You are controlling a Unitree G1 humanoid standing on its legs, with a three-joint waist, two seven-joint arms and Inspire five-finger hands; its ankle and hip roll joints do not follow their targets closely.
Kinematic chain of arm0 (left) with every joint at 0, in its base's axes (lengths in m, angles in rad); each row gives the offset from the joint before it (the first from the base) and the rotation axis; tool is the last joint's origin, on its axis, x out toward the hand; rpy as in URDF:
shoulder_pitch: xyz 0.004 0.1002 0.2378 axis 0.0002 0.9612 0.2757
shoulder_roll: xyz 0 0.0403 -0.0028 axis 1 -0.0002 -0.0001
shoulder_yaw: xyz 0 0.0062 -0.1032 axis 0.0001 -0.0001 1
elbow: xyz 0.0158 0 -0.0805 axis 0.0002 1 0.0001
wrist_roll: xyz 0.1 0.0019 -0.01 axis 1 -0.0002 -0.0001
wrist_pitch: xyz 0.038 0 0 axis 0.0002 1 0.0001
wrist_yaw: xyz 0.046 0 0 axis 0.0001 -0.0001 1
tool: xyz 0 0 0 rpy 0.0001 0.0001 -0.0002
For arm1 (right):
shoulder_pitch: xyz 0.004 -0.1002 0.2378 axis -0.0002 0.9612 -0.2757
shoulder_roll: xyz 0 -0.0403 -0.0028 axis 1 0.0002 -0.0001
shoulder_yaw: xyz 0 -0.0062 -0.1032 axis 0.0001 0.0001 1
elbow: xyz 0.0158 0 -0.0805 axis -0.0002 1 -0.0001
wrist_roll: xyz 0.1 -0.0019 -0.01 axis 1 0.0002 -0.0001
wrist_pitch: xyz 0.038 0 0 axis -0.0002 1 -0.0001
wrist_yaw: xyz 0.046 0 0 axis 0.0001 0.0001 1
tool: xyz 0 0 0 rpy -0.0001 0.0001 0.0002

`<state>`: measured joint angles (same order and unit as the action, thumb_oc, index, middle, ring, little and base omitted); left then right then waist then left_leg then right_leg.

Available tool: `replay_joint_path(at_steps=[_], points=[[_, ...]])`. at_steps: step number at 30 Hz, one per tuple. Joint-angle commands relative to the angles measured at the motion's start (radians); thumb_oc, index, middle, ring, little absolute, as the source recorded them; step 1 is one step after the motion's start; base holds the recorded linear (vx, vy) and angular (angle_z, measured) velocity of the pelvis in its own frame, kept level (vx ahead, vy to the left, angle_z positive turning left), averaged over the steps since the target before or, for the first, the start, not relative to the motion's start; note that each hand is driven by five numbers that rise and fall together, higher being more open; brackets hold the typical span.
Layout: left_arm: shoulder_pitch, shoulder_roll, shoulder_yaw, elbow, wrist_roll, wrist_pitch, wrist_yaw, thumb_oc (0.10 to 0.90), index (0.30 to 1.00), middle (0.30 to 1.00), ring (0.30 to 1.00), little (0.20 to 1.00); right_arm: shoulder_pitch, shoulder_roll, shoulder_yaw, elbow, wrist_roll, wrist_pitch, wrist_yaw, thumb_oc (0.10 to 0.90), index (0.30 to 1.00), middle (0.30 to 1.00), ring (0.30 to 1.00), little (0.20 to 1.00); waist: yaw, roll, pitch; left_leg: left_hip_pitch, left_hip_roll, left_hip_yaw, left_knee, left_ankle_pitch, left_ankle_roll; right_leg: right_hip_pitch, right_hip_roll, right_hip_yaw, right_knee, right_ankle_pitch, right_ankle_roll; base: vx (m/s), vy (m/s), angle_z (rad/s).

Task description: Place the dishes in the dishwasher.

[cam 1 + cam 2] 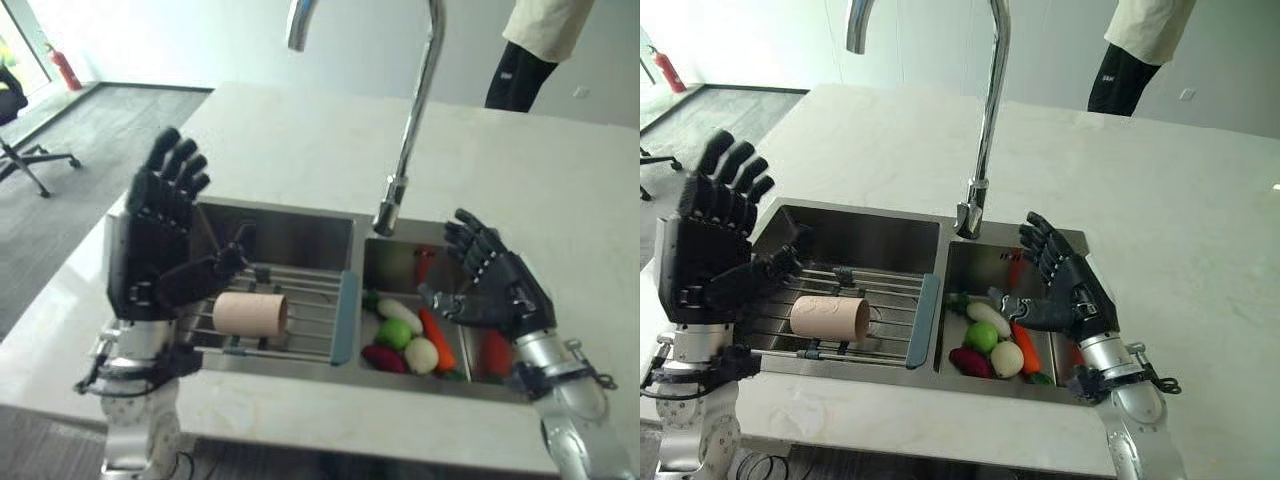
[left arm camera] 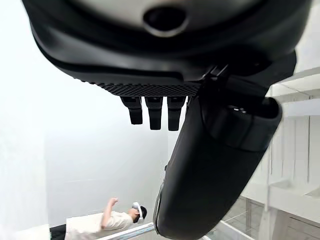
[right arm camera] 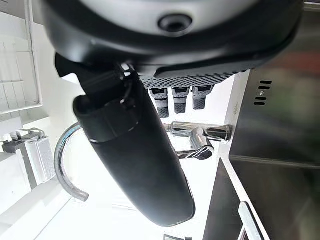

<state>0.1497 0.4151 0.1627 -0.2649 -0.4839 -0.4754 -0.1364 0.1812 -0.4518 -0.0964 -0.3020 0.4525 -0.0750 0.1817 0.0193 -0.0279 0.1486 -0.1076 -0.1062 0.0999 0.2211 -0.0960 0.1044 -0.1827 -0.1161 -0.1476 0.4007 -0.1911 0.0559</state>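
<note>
Above sink (image 1: pixel 300 232), robot hands apparently splayed.

white desk (image 1: pixel 1200 300) carries a double steel sink (image 1: pixel 865 235). a tall curved faucet (image 1: pixel 985 130) rises behind the divider between the two basins. a wire rack (image 1: pixel 890 300) with a grey end piece spans the left basin. right basin holds toy produce: a green round fruit (image 1: pixel 982 336), a white round piece (image 1: pixel 1007 359) just beside it, a dark red piece (image 1: pixel 970 362) at the front, an orange carrot (image 1: pixel 1026 347), and a pale long piece (image 1: pixel 988 317) behind the green one. a person (image 1: pixel 1135 50) stands at the far side of the desk. red fire extinguisher (image 1: pixel 66 67) on the floor by the far wall. office chair (image 1: pixel 20 130) at far left.
</note>
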Motion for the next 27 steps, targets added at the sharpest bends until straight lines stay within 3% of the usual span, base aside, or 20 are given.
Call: replay_joint_path(at_steps=[1,5,7,8,9,10,13,15,20,25,27], points=[[-0.069,0.041,0.017,-0.1,0.008,-0.006,-0.051,0.8,0.9,0.9,0.9,0.9,-0.082,-0.029,-0.065,-0.032,0.055,-0.068,-0.017,0.8,0.9,0.9,0.9,0.9,-0.007,0.002,-0.062,-0.023,0.127,-0.011,0.079,-0.06,-0.138,0.108,0.029,-0.034,-0.101,0.047,0.058,0.1,-0.063,-0.03],[-0.06,0.047,0.029,-0.108,-0.037,0.017,-0.144,0.8,0.9,0.9,0.9,0.9,-0.04,-0.032,-0.092,-0.035,0.046,-0.068,-0.005,0.8,0.9,0.9,0.9,0.9,-0.028,0.004,-0.054,0.023,0.131,0.053,0.079,-0.041,-0.16,0.124,0.03,-0.024,-0.101,0.04,0.045,0.08,-0.004,0.17],[-0.065,0.053,0.018,-0.116,-0.056,0.048,-0.203,0.8,0.9,0.9,0.9,0.9,-0.018,-0.048,-0.114,-0.037,0.042,-0.073,0.003,0.8,0.9,0.9,0.9,0.9,-0.025,0.001,-0.035,-0.003,0.186,0.055,0.079,0.095,-0.222,0.14,0.02,-0.014,-0.101,0.037,0.046,0.03,0.084,0.27],[-0.064,0.056,0.018,-0.117,-0.056,0.053,-0.217,0.8,0.9,0.9,0.9,0.9,-0.02,-0.058,-0.123,-0.036,0.049,-0.07,0.007,0.8,0.9,0.9,0.9,0.9,-0.028,-0.005,-0.032,-0.005,0.211,0.056,0.079,0.085,-0.229,0.136,0.008,-0.014,-0.101,0.04,0.052,-0.01,0.17,0.46],[-0.06,0.06,0.021,-0.12,-0.054,0.054,-0.234,0.8,0.9,0.9,0.9,0.9,-0.027,-0.076,-0.141,-0.036,0.066,-0.058,0.021,0.8,0.9,0.9,0.9,0.9,-0.032,-0.005,-0.031,-0.004,0.251,0.057,0.079,0.04,-0.234,0.128,-0.011,-0.014,-0.101,0.043,0.065,-0.04,0.296,0.39],[-0.054,0.069,0.029,-0.118,-0.04,0.049,-0.244,0.8,0.9,0.9,0.9,0.9,-0.044,-0.095,-0.158,-0.035,0.084,-0.046,0.033,0.8,0.9,0.9,0.9,0.9,-0.033,0.005,-0.036,0.001,0.289,0.021,0.079,0.014,-0.242,0.113,-0.032,-0.007,-0.101,0.05,0.082,-0.06,0.34,0.16],[-0.06,0.104,0.026,-0.1,0.057,0.035,-0.209,0.8,0.9,0.9,0.9,0.9,-0.082,-0.089,-0.141,-0.016,0.071,-0.045,0.033,0.8,0.9,0.9,0.9,0.9,-0.048,0.036,-0.042,0.003,0.308,0.031,0.079,-0.04,-0.242,0.091,-0.065,-0.021,-0.101,0.057,0.103,-0.01,0.277,-0.23],[-0.056,0.145,0.046,-0.082,0.086,0.011,-0.231,0.8,0.9,0.9,0.9,0.9,-0.065,-0.084,-0.149,-0.026,0.052,-0.029,0.021,0.8,0.9,0.9,0.9,0.9,-0.059,0.044,-0.055,0.004,0.306,0.04,0.079,-0.047,-0.239,0.091,-0.08,-0.03,-0.101,0.065,0.113,0.03,0.202,-0.14],[-0.074,0.258,0.107,-0.071,0.11,0.027,-0.307,0.8,0.9,0.9,0.9,0.9,-0.022,-0.07,-0.187,-0.038,0.069,-0.041,0.051,0.8,0.9,0.9,0.9,0.9,-0.081,0.048,-0.074,0.002,0.29,0.05,0.079,-0.063,-0.23,0.087,-0.111,-0.041,-0.101,0.072,0.133,0.03,0.112,0.06],[-0.081,0.412,0.143,-0.039,0.225,0.139,-0.348,0.8,0.9,0.9,0.9,0.9,-0.069,-0.11,-0.202,-0.035,0.072,0.008,0.04,0.8,0.9,0.9,0.9,0.9,-0.073,0.058,-0.084,0.018,0.282,0.069,0.079,-0.085,-0.212,0.085,-0.124,-0.037,-0.101,0.07,0.146,0.02,0.081,0.05],[-0.082,0.425,0.148,-0.036,0.224,0.167,-0.36,0.8,0.9,0.9,0.9,0.9,-0.075,-0.117,-0.203,-0.033,0.074,0.015,0.037,0.8,0.9,0.9,0.9,0.9,-0.072,0.058,-0.086,0.017,0.284,0.072,0.079,-0.086,-0.212,0.083,-0.125,-0.035,-0.101,0.069,0.147,0.0,0.037,-0.08]])
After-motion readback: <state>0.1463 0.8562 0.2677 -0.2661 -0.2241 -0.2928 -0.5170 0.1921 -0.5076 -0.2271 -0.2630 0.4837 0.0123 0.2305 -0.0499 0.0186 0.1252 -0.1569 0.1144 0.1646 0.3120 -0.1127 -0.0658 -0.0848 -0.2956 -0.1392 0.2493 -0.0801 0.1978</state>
